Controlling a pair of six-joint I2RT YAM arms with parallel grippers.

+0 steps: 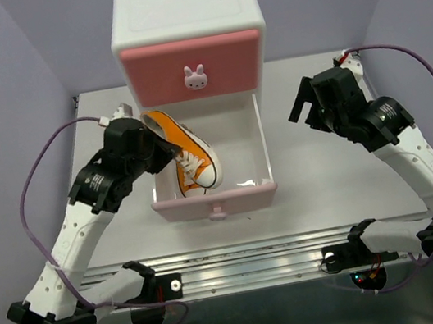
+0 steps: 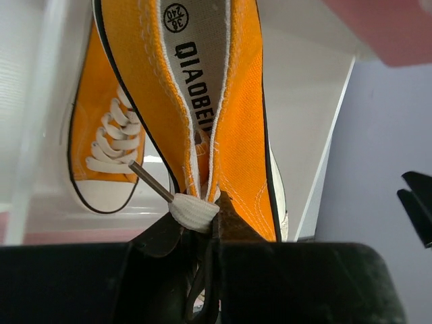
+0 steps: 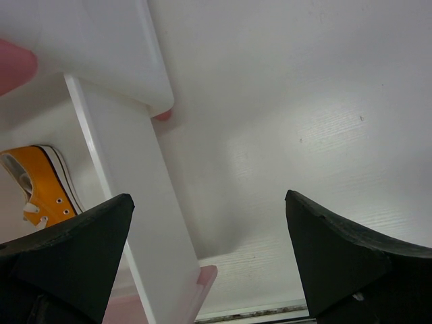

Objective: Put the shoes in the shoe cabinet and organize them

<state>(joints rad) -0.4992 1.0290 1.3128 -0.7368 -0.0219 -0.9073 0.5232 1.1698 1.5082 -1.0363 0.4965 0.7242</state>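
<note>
The shoe cabinet (image 1: 183, 9) stands at the back centre, its upper drawer (image 1: 221, 63) closed. Its lower drawer (image 1: 243, 196) is pulled out. My left gripper (image 1: 162, 142) is shut on the laces of an orange shoe (image 1: 179, 135) and holds it tilted over the drawer's left half. In the left wrist view my gripper (image 2: 216, 216) pinches that shoe (image 2: 236, 121) at the laces. A second orange shoe (image 2: 104, 155) lies flat in the drawer beside it. My right gripper (image 1: 303, 106) is open and empty, right of the drawer. The black shoes are out of view.
The drawer's right wall (image 3: 128, 202) rises just left of my right gripper (image 3: 209, 250), with an orange shoe (image 3: 40, 185) showing beyond it. The right half of the drawer floor (image 1: 239, 146) is bare. Purple walls close in both sides.
</note>
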